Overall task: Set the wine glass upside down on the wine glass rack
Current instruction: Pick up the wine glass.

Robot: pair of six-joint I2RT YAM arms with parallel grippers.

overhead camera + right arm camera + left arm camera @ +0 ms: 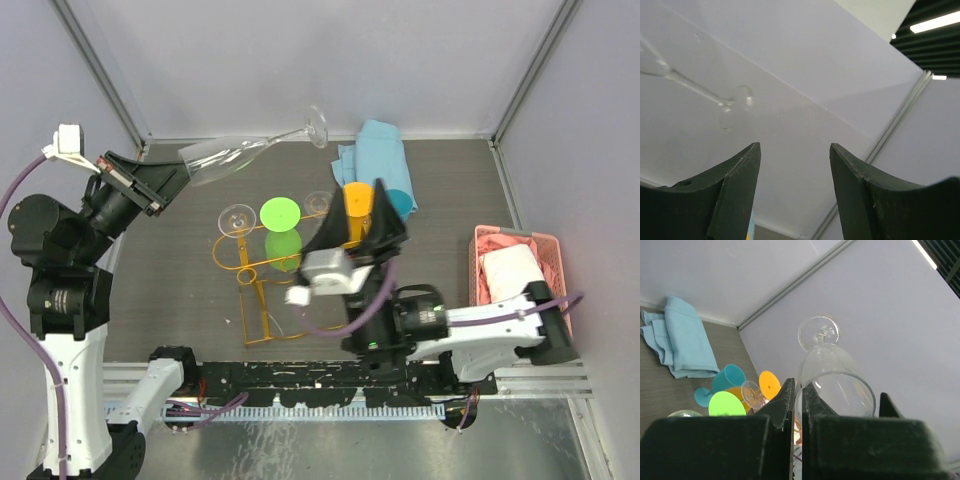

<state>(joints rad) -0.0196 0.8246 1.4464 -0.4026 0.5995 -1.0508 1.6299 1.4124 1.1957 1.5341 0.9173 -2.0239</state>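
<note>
A clear wine glass hangs in the air on its side above the table's back left, its foot pointing right. My left gripper is shut on its rim, one finger inside the bowl. In the left wrist view the bowl and foot rise beyond the left gripper. The orange-gold wine glass rack stands mid-table and carries upside-down glasses with green, clear and orange feet. My right gripper is open and empty above the rack, tilted upward. In the right wrist view the right gripper faces the wall, with the glass stem at upper left.
A blue cloth lies at the back right of the rack, with a teal glass beside it. A pink basket holding a white cloth stands at the right edge. Grey walls close in the back and sides.
</note>
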